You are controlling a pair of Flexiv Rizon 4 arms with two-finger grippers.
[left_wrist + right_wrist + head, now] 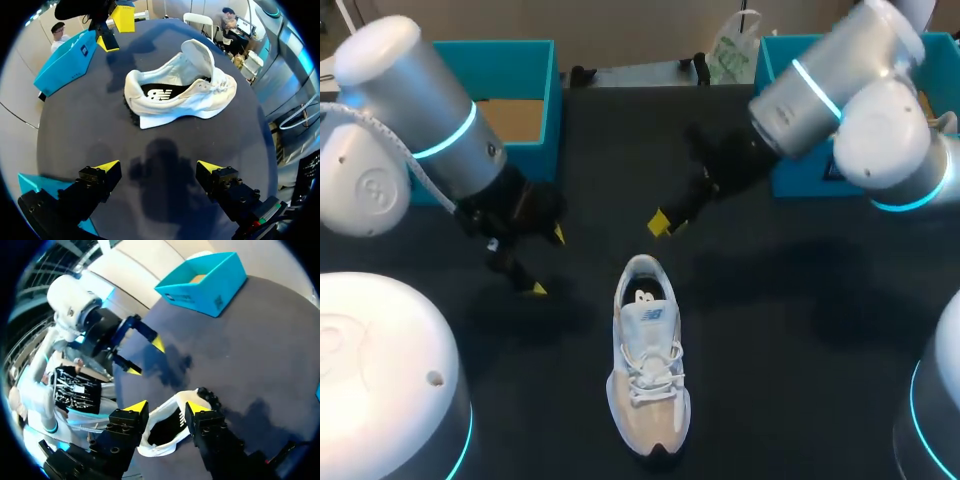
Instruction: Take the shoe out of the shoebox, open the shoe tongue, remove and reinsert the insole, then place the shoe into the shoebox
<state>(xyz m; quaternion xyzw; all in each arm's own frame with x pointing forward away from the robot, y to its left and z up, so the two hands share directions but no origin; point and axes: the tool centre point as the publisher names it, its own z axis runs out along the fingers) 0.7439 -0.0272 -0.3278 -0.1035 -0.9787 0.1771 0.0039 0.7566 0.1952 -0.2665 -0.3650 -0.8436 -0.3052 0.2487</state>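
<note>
- While both arms hang over the dark desk [800, 300], the white shoe [648, 365] stands upright on its sole in the lower middle of the head view. It is outside either box, with its beige toe towards the bottom edge and its heel towards the top.
- From the left wrist, the shoe [175, 92] lies ahead of the fingers with its side to the camera. Its tongue [200, 55] is lifted clear of the opening, and the dark insole [162, 92] with a white mark shows inside.
- The laces [653, 372] are threaded and loosely tied over the midfoot.
- The left hand [546, 262] sits left of centre in the head view, beside the shoe's heel end but apart from it. Seen from its own wrist, the left hand [159, 167] is spread wide with only desk between the yellow tips.
- The right hand [670, 222] is just above centre, near the heel. Its own view shows the right hand [166, 407] parted and gripping nothing, with the shoe's heel opening [162, 432] visible in the gap beyond the tips.
- An open turquoise shoebox [535, 100] with a brown floor sits at the upper left.
- A second turquoise box [782, 60] is at the upper right, partly hidden by the right arm.
</note>
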